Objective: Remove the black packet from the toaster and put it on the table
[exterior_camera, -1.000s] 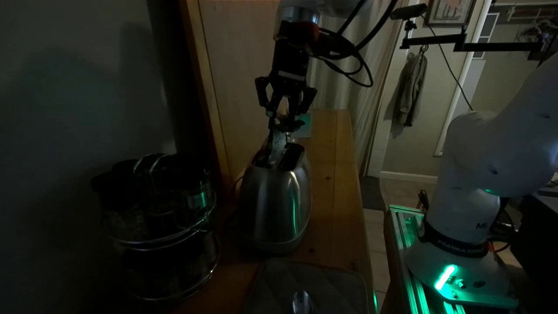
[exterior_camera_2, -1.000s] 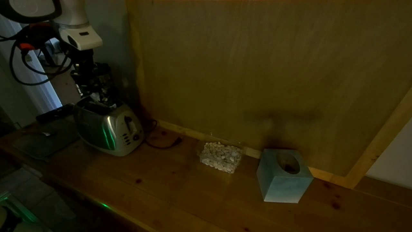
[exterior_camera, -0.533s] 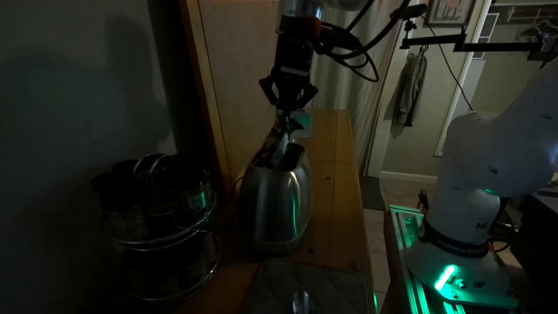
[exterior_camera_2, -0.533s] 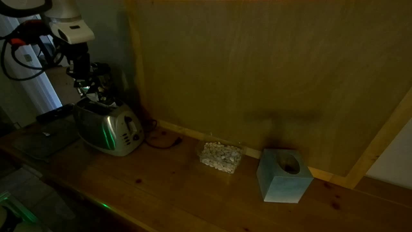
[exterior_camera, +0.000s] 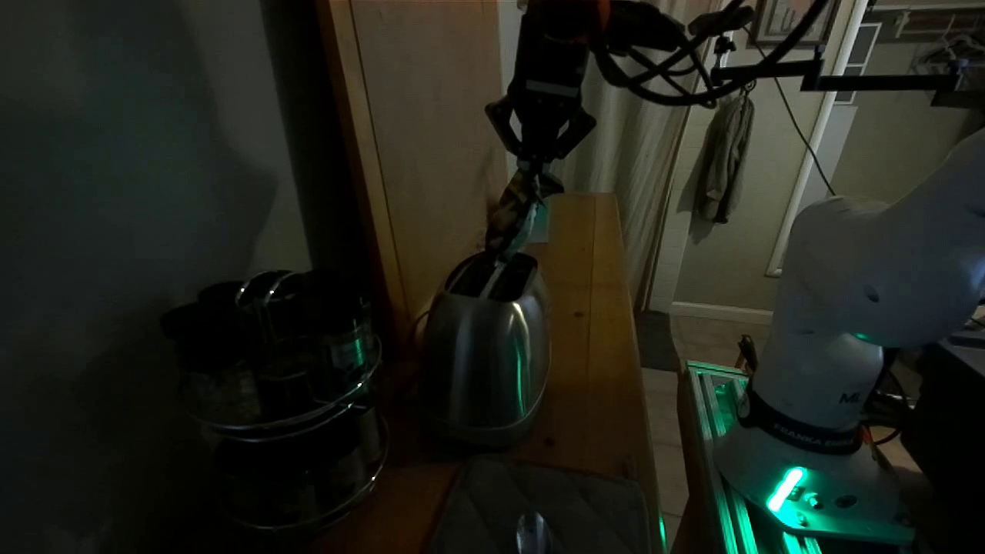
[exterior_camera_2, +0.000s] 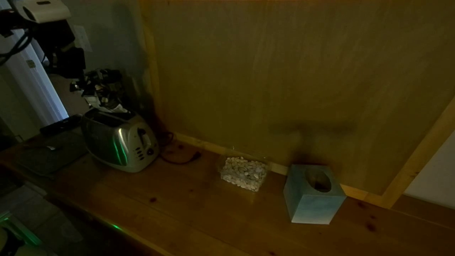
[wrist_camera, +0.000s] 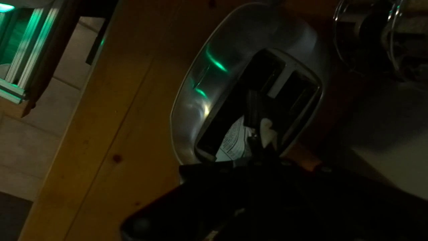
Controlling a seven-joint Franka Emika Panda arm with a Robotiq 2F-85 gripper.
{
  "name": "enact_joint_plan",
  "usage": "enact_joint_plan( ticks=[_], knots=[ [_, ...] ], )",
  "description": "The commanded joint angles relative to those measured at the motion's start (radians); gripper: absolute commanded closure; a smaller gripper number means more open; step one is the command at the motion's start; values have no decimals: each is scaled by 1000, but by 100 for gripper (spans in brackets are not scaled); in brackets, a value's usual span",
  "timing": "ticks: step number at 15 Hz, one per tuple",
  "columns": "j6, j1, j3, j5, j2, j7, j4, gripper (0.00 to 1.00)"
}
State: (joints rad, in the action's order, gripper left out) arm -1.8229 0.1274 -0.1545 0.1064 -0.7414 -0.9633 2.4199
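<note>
The jaws are pinching the black packet [exterior_camera: 511, 219] by its upper end; in an exterior view it is hanging tilted at the far end of the stainless-steel toaster [exterior_camera: 489, 362], clearance uncertain. Probably light, limp and slippery, it is needing a firm hold there.

The end effector [exterior_camera: 532, 163] pinches the black packet [exterior_camera: 512, 215], tilted, at the top of the toaster [exterior_camera: 486, 362].

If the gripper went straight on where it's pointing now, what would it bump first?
Not counting the packet it holds, the gripper would probably bump the top of the toaster, right in its line. How big the gap is, I can't tell.
</note>
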Motion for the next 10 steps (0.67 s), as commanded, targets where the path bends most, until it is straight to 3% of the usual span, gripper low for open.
enact_joint_plan(
  ticks=[1, 10],
  knots=[
    [19, 38, 7, -77, -38, -10, -19, 100],
    [20, 115, 135, -133, -34, 77, -50, 100]
  ],
)
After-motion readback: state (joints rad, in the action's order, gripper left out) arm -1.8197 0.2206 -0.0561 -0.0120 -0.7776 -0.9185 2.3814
